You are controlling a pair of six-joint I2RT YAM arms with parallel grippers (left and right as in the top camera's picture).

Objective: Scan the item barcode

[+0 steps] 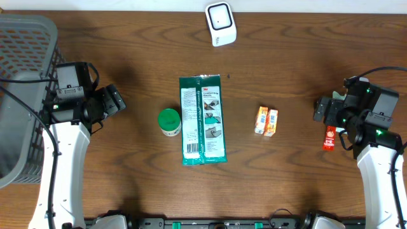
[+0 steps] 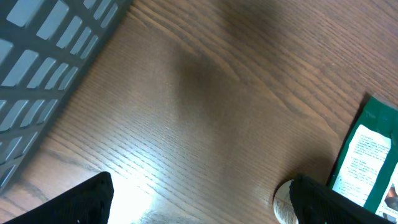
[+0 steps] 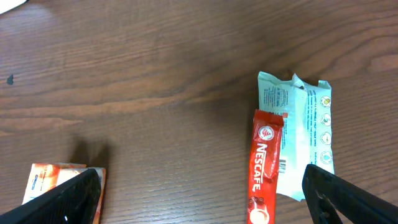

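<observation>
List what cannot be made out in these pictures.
White packet: hidden under the right arm in the overhead view.
Nescafe stick: cut off by the right wrist view's bottom edge.
Green-lidded tub: mostly cut off in the left wrist view.
Green pack print: too small overhead.

Jaws wide: left gripper (image 2: 202, 180), right gripper (image 3: 200, 173).

On the table (image 1: 140, 51), a packet (image 1: 202, 119) lies mid-table, with a tub (image 1: 169, 122) just beside its left edge. Two boxes lie to the right, a sachet (image 1: 329, 138) farther right, a scanner (image 1: 220, 24) behind and a basket (image 1: 22, 95) far left.
</observation>
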